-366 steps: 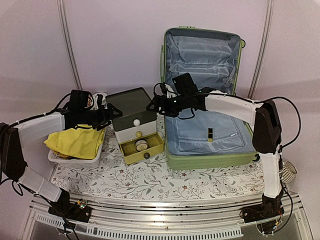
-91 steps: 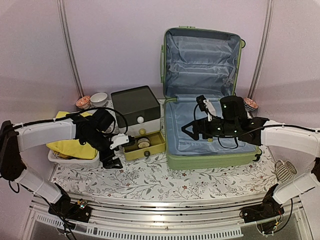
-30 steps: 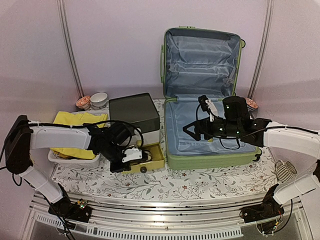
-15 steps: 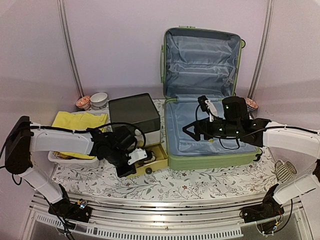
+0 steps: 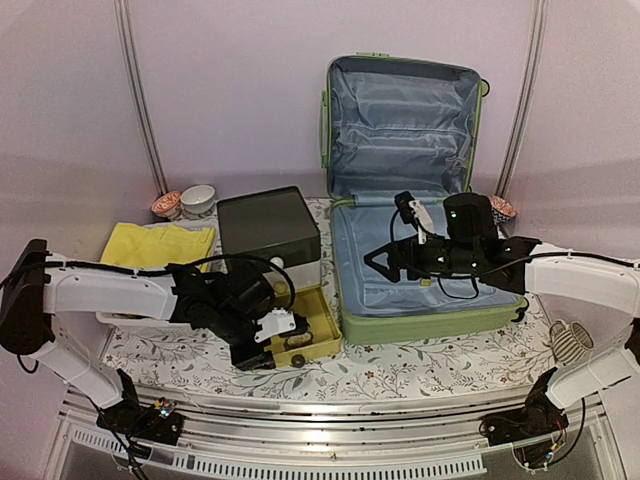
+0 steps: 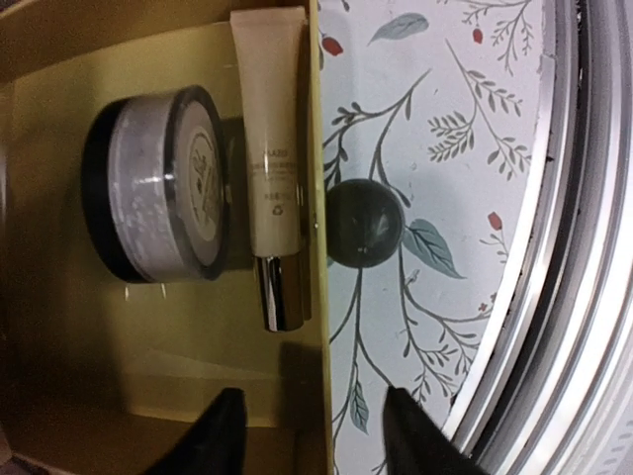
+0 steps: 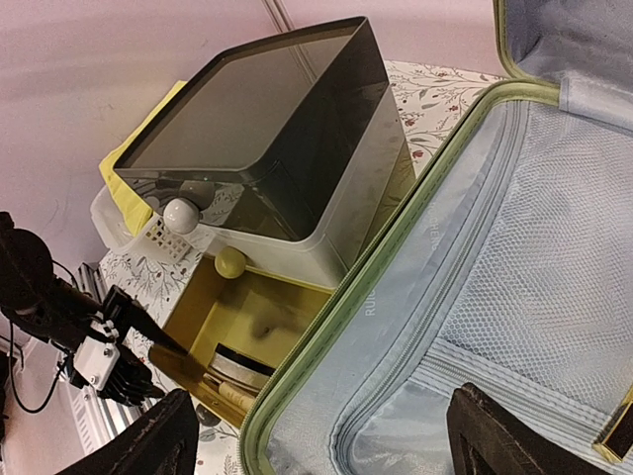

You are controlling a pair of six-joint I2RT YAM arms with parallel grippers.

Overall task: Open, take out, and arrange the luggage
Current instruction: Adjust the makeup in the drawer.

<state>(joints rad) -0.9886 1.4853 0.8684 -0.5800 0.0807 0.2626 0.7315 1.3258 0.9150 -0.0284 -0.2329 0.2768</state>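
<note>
While the right hand [image 5: 382,262] hovers spread wide over the open luggage [image 5: 430,322], the left hand [image 6: 315,440], fingers parted, straddles the front of the yellow drawer [image 5: 318,322] just beside it.

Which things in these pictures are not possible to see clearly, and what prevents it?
- Top view: the right gripper covers part of the luggage floor.
- Right wrist view: the picture's edge cuts off a gold-and-black item in the luggage.
- Left wrist view: the print on the tube is too small to read.
- Top view: the left gripper hides part of the drawer contents.
</note>
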